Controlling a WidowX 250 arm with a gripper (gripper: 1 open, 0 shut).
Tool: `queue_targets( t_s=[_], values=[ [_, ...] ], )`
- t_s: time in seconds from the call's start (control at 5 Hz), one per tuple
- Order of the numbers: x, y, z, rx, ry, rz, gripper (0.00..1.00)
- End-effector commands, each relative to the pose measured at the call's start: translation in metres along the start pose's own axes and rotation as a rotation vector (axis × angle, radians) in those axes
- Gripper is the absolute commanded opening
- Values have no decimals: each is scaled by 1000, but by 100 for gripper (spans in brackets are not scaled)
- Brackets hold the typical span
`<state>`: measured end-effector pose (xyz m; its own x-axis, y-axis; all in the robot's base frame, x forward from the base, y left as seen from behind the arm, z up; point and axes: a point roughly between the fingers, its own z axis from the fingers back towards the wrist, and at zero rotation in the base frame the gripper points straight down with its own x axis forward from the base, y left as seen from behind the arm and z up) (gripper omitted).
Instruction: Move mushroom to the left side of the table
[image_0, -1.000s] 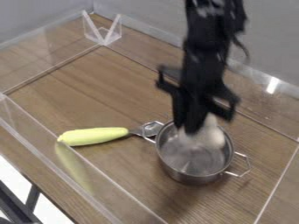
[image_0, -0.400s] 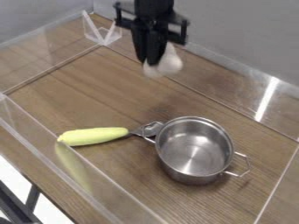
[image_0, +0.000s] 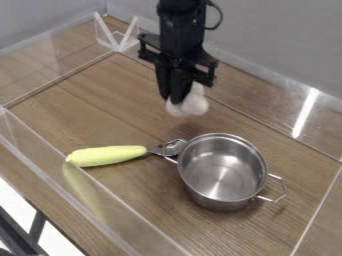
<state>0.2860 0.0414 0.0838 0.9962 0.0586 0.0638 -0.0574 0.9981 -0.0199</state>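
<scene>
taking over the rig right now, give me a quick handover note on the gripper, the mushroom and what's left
Gripper: pointing down, shut on the mushroom, whose pale body shows just below the fingers, held above the table.
Other things: the steel pot sits empty near the front right; the yellow-green spoon lies to its left, its metal end touching the pot's handle.
Done: mushroom is gripped and carried over the middle-back of the table.
Left: carry it on to the left side, lower it onto bare wood, open the gripper and pull away.
</scene>
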Motion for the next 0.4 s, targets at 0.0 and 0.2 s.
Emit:
queue_targets(
  t_s=[0.0,0.2],
  values=[
    [1,-7,3,12,-27,-12,0],
    [4,-7,9,10,-30,-68,0]
  ],
)
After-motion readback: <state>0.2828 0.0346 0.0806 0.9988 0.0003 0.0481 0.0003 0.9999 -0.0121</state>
